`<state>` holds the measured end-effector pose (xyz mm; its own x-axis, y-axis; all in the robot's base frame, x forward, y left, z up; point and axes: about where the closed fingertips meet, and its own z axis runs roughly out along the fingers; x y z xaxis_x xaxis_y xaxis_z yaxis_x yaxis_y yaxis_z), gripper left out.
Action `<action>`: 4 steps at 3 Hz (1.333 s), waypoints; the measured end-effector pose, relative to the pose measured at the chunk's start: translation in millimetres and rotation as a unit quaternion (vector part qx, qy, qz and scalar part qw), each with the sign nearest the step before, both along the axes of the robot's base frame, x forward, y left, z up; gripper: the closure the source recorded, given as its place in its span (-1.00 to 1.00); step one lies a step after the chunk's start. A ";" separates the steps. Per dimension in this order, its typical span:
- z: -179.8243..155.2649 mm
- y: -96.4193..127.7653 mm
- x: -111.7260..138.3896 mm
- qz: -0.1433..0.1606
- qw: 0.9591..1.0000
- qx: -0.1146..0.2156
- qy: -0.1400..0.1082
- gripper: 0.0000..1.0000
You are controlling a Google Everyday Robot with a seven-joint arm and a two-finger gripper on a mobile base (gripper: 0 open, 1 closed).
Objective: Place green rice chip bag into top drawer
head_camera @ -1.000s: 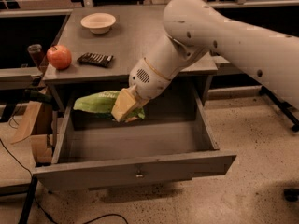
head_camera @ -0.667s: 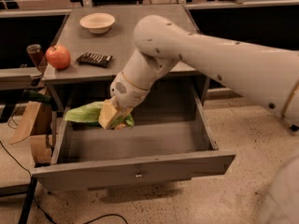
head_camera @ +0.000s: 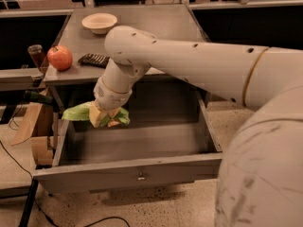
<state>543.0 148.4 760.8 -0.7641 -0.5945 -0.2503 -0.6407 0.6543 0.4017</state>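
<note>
Gripper [head_camera: 105, 118] sat low over back-left corner of open top drawer [head_camera: 94, 172], fingers clamped on green chip bag [head_camera: 75, 112]. Bag hung inside drawer mouth, its left end reaching toward left wall. Judged light, soft, crinkly; foil slippery, chips inside fragile. Best hold: gentle pinch across middle or along flat seam.

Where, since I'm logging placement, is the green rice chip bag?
Left of frame, the green rice chip bag sits in the gripper, over the top drawer's rear corner.
</note>
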 end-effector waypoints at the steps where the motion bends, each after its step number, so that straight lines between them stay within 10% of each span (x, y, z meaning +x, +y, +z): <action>1: -3.6 2.9 27.8 -0.046 0.998 -0.023 -0.030 1.00; 2: -5.1 1.1 49.5 -0.075 0.995 -0.038 -0.057 1.00; 4: -16.7 3.8 61.9 -0.099 0.989 -0.045 -0.100 0.20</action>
<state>604.9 152.2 744.1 -0.8082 -0.4647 -0.3618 -0.5572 0.8024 0.2139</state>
